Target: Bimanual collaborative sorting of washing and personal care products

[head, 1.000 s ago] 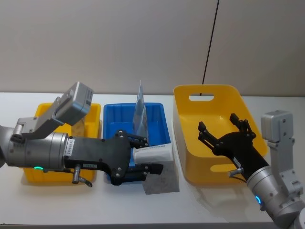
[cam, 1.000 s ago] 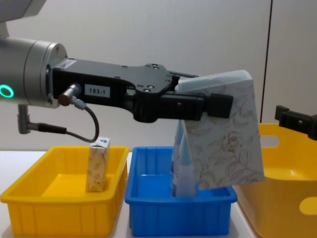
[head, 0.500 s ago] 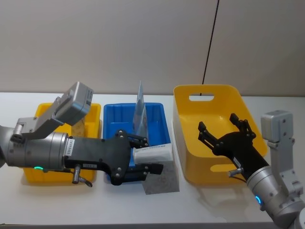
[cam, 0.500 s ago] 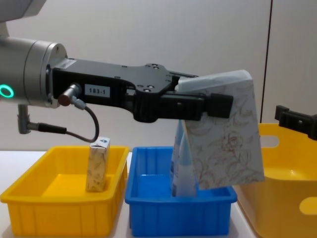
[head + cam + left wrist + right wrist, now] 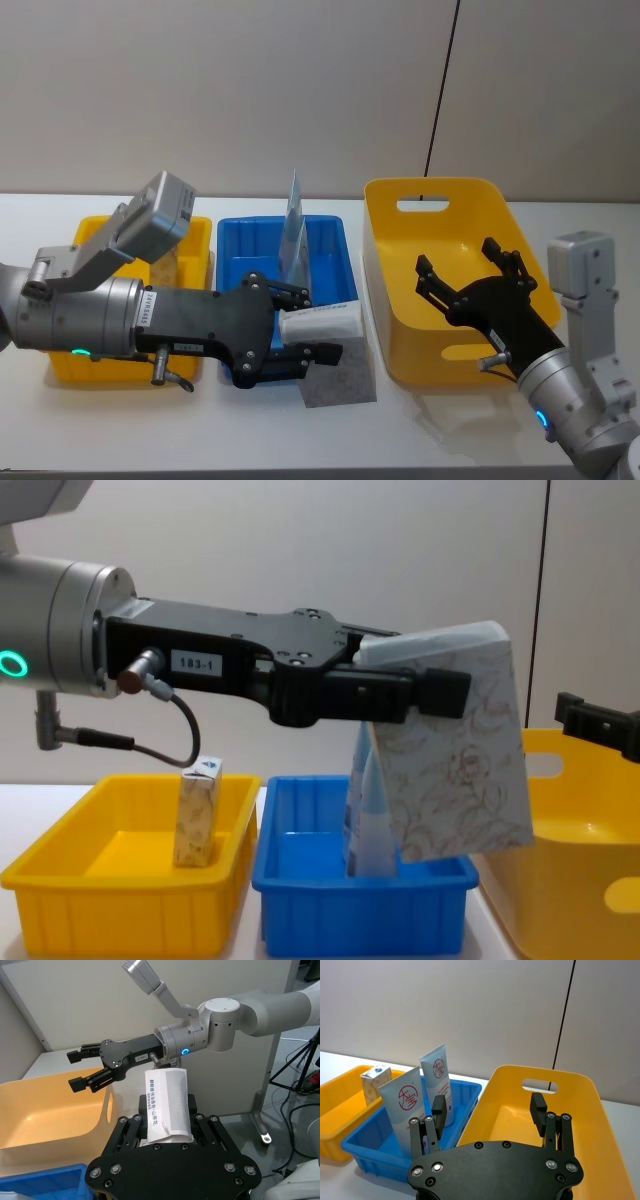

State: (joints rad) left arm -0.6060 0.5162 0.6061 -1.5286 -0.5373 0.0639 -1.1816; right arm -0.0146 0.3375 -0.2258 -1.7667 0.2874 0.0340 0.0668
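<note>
1. On the white worktop (image 5: 430,430), a large yellow basket (image 5: 405,340) stands at the right. The right gripper (image 5: 455,257) hovers over its hollow, fingers spread wide and holding nothing.
2. The whitish pack (image 5: 455,750) with beige swirls hangs in the air, grasped at its upper end by the left gripper (image 5: 313,323). It is above the near right corner of the blue bin (image 5: 360,885), close to the basket.
3. The blue bin sits in the middle, with a yellow bin (image 5: 110,880) just beside it on the left.
4. Two pale-blue tubes (image 5: 407,1105) stand upright in the blue bin, behind the pack.
5. A small carton (image 5: 197,810) stands in the yellow bin.
</note>
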